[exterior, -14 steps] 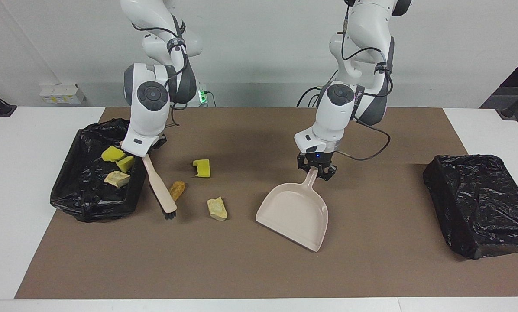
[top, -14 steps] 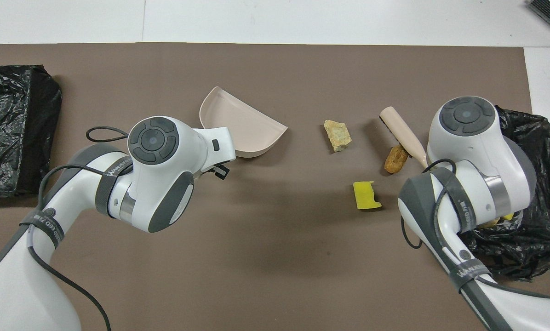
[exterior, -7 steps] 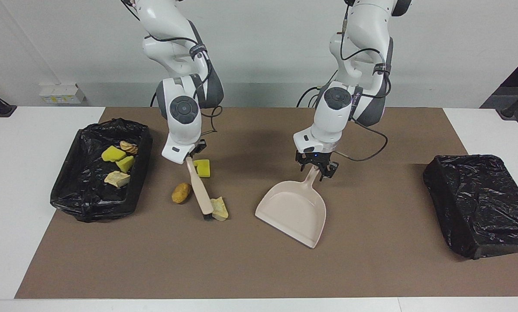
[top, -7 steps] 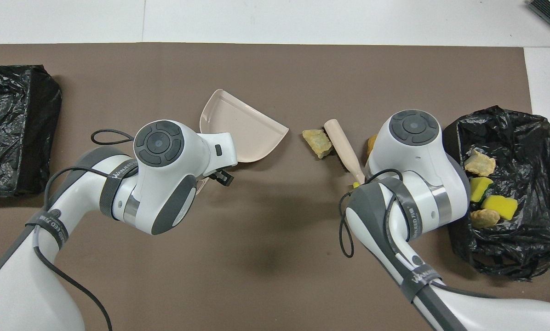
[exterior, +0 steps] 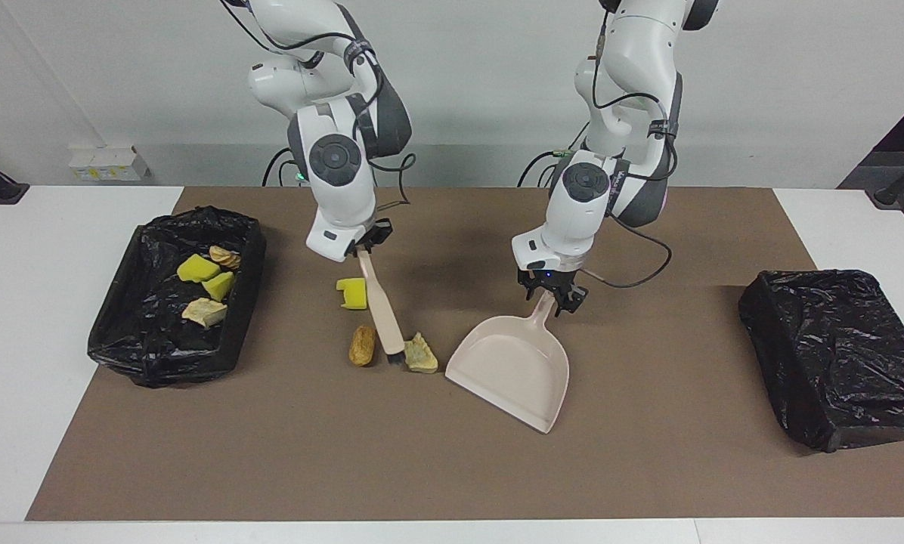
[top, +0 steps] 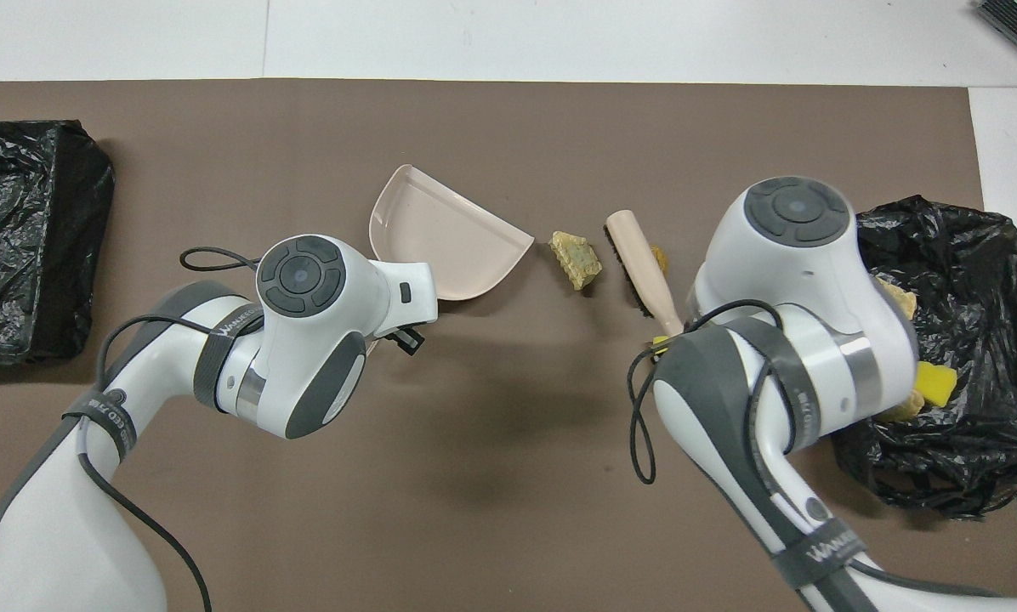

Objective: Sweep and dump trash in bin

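Right gripper (exterior: 366,243) pinches the brush (exterior: 382,311) by its handle end, the brush slanting down from the fingers with its bristles on the mat (exterior: 452,468). Yellow chunk (exterior: 352,293) lies just beside the handle, below the fingers. Orange lump (exterior: 362,344) sits beside the bristles on the bin (exterior: 176,298) side; tan lump (exterior: 420,353) appears to touch the bristles on the dustpan (exterior: 514,369) side, just short of the pan's open edge. Left gripper (exterior: 552,293) is open around the dustpan handle, the pan sloping down from its fingers to the mat. Four scraps (exterior: 204,281) lie in the bin at the right arm's end. A covered black box (exterior: 837,355) sits at the left arm's end.
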You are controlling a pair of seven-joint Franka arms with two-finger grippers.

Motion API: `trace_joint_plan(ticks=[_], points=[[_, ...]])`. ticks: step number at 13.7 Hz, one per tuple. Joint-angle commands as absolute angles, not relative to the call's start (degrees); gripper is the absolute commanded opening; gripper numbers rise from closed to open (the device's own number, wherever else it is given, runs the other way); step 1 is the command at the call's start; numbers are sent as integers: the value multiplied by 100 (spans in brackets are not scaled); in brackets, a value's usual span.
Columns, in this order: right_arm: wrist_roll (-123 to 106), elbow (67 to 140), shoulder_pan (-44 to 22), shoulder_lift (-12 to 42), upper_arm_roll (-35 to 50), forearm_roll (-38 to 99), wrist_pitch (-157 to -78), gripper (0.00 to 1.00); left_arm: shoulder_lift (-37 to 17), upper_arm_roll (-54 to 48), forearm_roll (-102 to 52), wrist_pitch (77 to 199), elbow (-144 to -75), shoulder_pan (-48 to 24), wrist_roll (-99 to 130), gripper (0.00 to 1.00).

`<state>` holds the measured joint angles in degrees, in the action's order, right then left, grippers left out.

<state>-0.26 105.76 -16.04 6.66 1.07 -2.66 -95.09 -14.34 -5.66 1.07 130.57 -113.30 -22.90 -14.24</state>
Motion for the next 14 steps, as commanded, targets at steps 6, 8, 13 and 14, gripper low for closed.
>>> trace_joint_plan(ticks=[6, 8, 13, 14], points=[[-791, 11303, -1001, 658, 193, -1758, -10503, 0, -1415, -510, 411, 13351, -11206, -2015, -3351, 0], [-372, 11582, -1203, 703, 211, -1444, -10599, 0, -1415, -501, 615, 13307, -11040, -1794, -4810, 0], [-10, 11707, -1660, 703, 211, 34, -10803, 0, -1450, -510, 958, 13245, -11021, -1591, -6170, 0], [104, 11664, -1783, 668, 185, -8, -10645, 0, -1468, -510, 967, 13245, -11021, -1600, -6179, 0]])
